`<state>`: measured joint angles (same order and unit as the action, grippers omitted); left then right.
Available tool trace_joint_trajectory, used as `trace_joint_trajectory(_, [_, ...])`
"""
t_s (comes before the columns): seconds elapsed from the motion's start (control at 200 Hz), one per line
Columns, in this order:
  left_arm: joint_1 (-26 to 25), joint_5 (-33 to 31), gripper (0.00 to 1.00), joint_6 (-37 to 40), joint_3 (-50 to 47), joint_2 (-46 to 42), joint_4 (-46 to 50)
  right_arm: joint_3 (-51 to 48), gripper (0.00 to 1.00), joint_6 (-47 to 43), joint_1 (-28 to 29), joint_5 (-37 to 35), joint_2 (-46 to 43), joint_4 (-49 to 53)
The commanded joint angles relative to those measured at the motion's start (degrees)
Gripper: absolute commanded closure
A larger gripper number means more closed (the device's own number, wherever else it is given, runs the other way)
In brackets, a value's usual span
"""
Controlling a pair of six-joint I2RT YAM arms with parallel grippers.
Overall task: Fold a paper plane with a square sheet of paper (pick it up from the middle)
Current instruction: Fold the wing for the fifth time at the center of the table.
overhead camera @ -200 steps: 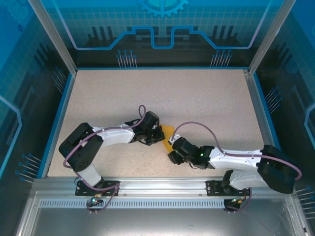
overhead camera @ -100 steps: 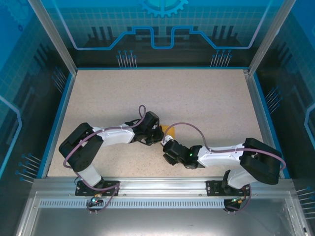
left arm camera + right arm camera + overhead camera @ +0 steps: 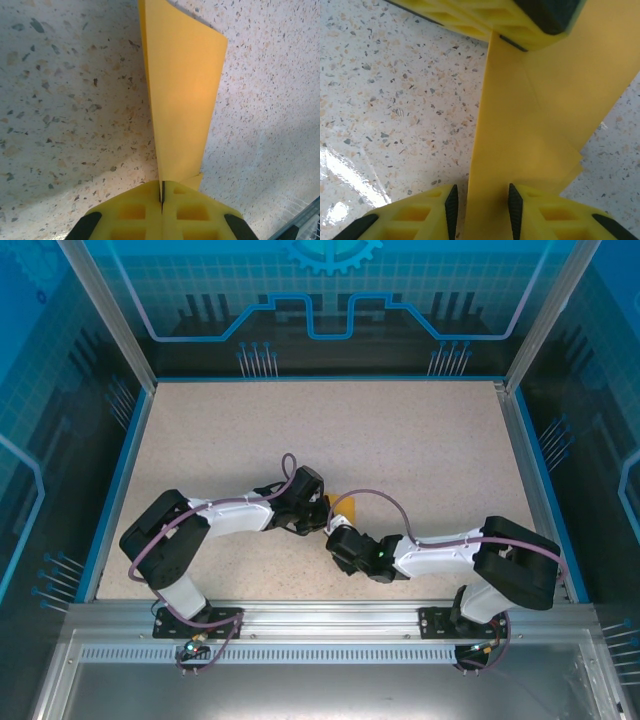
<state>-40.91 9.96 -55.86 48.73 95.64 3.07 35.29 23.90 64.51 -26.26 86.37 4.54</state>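
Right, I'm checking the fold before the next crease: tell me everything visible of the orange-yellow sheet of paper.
The thin orange-yellow sheet of paper is plain and folded into overlapping layers with a straight crease along its length. It is held on edge over the speckled stone-look table. The left gripper is shut on one end; the right gripper has its fingers apart either side of the other end, not yet clamped.

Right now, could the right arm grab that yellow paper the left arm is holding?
Probably yes. The paper stands between the right tool's open fingers, with nothing in the way. The left tool pinches its other end.
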Motion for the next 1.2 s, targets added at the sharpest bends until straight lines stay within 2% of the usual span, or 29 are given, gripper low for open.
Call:
trace_joint_trajectory(0.0, [-0.33,0.68,1.0,-1.07,1.35,0.16,-0.1,0.95,0.64,0.02,0.97,-1.76,-1.29,0.5])
trace_joint_trajectory(0.475, [-0.32,0.51,1.0,-0.83,1.54,0.34,0.36,0.3,0.63,0.28,0.94,-2.95,-2.07,0.27])
trace_joint_trajectory(0.595, [-0.39,0.94,1.0,-0.9,1.83,0.86,0.38,-1.16,0.6,0.77,0.72,-2.67,-4.4,-0.41])
trace_joint_trajectory(0.695, [-0.39,0.85,1.0,-1.0,1.89,0.85,0.31,-3.2,0.58,1.28,-0.55,-0.77,-7.45,-1.07])
trace_joint_trajectory(0.98, [-0.43,0.8,1.0,-1.1,2.51,1.22,0.45,-10.9,0.51,-0.22,-6.3,9.23,-23.0,-3.28])
trace_joint_trajectory(1.195, [-0.51,0.85,1.0,-1.05,2.67,1.51,0.54,-8.71,0.52,-2.14,-5.87,11.97,-19.52,-3.19])
